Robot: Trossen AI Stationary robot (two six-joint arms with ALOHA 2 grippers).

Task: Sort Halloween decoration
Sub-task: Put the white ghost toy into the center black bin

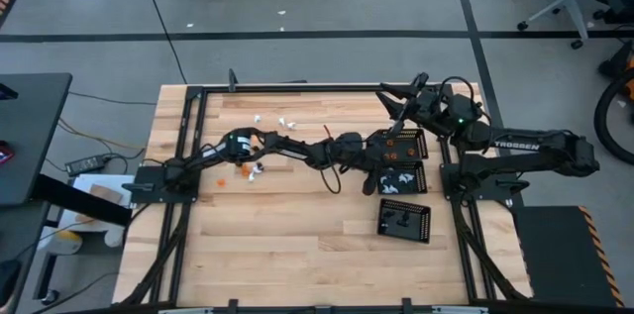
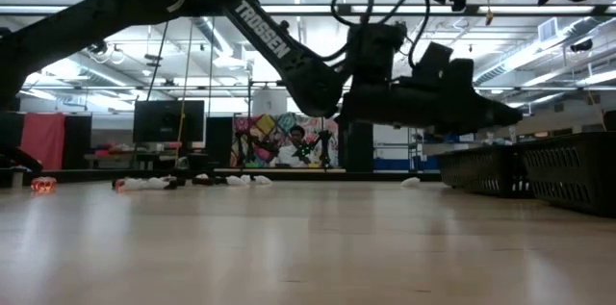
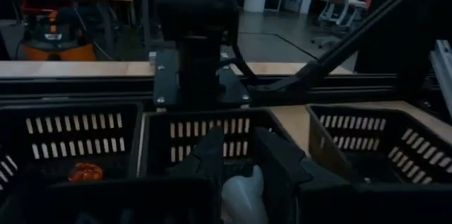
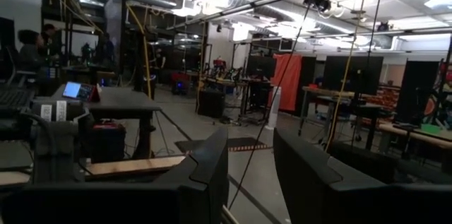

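Overhead, table: pale wooden plank tabletop (image 1: 297, 245) bearing everything.
Left arm: stretched across to the three black perforated plastic trays (image 1: 404, 177).
Left gripper (image 3: 244, 174): above the middle tray, jaws grasping a tiny white figurine (image 3: 244, 194).
Right gripper (image 1: 394, 99): raised at the far edge, jaws apart, holding nothing.
Loose pieces: small white and orange figurines (image 1: 260, 144) scattered left of centre.

I am reading only one word here, and it is showing twice. In the high view, "TROSSEN" is standing in white capitals along the right arm (image 1: 540, 148), on the dark link beside the table's right edge. In the low view, the same "TROSSEN" is running in white capitals down the sloping dark link of the left arm (image 2: 260, 31). I am finding no other text, number or sign legible in any view.
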